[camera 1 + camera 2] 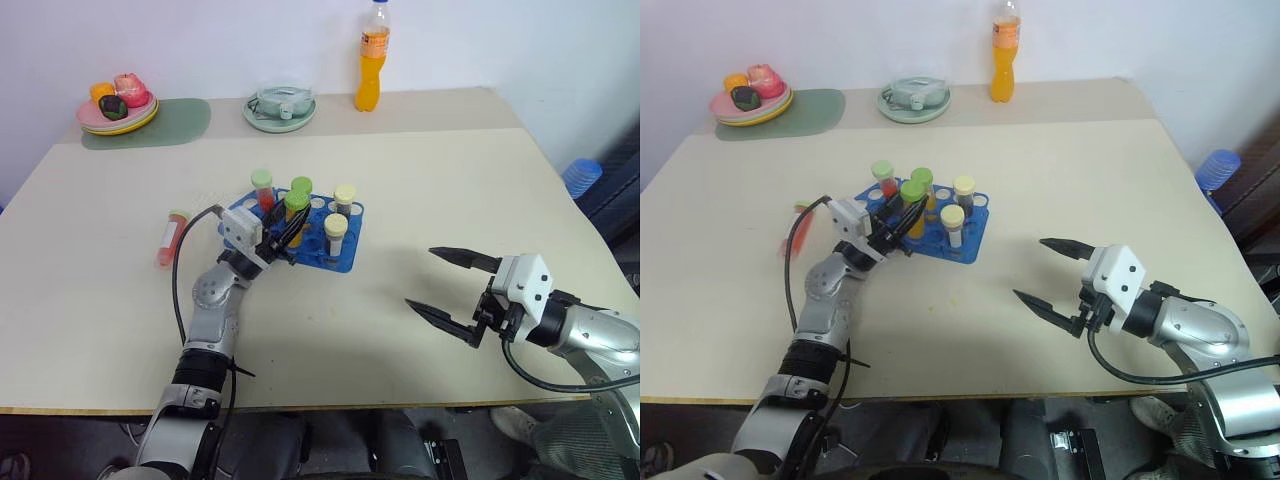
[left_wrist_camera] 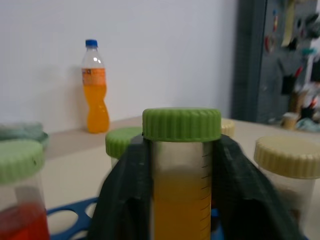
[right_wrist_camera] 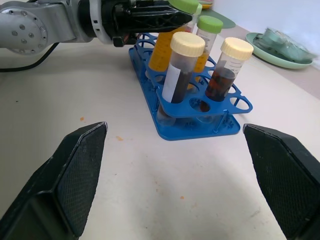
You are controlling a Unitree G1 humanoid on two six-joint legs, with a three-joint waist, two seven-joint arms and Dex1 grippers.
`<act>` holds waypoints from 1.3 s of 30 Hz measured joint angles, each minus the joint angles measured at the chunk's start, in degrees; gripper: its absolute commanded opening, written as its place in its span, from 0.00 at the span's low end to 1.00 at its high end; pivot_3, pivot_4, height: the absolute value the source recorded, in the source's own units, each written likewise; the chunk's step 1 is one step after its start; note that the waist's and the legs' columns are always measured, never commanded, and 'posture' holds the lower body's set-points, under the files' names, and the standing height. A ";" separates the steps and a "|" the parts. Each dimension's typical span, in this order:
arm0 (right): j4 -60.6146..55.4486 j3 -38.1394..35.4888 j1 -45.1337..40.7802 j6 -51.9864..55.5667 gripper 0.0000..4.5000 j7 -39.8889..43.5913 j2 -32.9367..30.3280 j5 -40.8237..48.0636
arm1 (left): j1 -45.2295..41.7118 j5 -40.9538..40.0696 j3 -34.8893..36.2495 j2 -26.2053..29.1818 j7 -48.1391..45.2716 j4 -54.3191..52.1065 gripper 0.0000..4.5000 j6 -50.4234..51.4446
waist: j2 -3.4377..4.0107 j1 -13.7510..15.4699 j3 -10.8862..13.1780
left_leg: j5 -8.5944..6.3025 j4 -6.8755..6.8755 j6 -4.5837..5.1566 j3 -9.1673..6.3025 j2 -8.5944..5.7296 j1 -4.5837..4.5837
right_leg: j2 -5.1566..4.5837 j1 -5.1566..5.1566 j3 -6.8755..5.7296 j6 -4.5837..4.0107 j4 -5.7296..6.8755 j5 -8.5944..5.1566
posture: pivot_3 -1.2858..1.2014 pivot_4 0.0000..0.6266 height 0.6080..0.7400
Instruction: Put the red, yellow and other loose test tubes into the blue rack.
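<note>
The left gripper (image 1: 285, 232) holds its fingers either side of an orange tube (image 1: 296, 213) standing in the rack (image 1: 340, 255) at mid-desk (image 1: 420, 180); grip uncertain. A red tube (image 1: 170, 238) lies left. The right gripper's (image 1: 452, 292) fingers are spread wide.

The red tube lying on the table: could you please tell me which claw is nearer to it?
Left. The left claw is at the rack, just beside the red tube, around an orange tube. The right claw hovers open far across the table.
</note>
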 measured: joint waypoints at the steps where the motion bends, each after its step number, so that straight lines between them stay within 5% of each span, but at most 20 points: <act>1: 0.00 0.00 0.00 0.00 1.00 -0.12 0.00 0.03 | 0.50 -0.21 -0.20 -0.25 -0.61 0.00 0.76 0.49 | 0.00 0.00 0.00 | 0.00 0.01 0.00 0.00 0.00 0.00 | 0.00 0.00 0.00 0.00 0.00 0.00 | 0.52 0.24 1.00; 3: 0.00 0.00 0.00 0.00 1.00 -0.18 0.00 0.17 | 0.89 0.37 -0.62 -0.76 -0.33 0.01 0.99 0.42 | -0.04 -0.02 0.02 | 0.00 0.01 -0.01 -0.01 0.01 0.01 | 0.01 0.00 0.00 0.00 0.02 0.00 | 0.52 0.24 1.00; 11: 0.00 0.04 -0.07 -0.05 1.00 -0.13 0.00 0.40 | 1.79 5.33 -1.01 -0.22 2.47 -1.12 0.99 -2.17 | -0.04 0.14 0.02 | 0.00 0.02 -0.01 0.01 0.01 0.01 | 0.01 -0.01 0.00 0.00 0.02 0.00 | 0.52 0.24 1.00; 20: 0.68 1.38 -1.70 -0.48 1.00 0.45 0.07 0.38 | 5.97 1.28 0.65 2.34 1.47 -9.85 0.99 0.53 | -0.04 -0.28 0.03 | 0.00 0.02 -0.01 0.00 0.02 0.01 | 0.01 -0.01 0.00 0.00 0.03 0.00 | 0.52 0.24 1.00; 29: 4.51 3.50 -4.10 -2.42 1.00 2.70 0.16 0.29 | 1.16 -12.46 12.91 8.37 13.69 -16.66 0.99 23.08 | -0.07 -0.63 0.04 | 0.01 0.02 -0.02 -0.03 0.03 0.02 | 0.03 -0.03 -0.01 0.00 0.08 0.00 | 0.52 0.24 1.00; 39: 8.72 6.27 -6.95 -5.38 1.00 4.54 1.52 -1.31 | -8.49 -13.95 19.02 25.42 31.93 -13.98 0.99 61.97 | -0.15 -0.69 0.09 | 0.01 0.01 -0.03 -0.03 0.02 -0.02 | 0.05 -0.12 0.00 0.00 0.15 0.00 | 0.52 0.24 1.00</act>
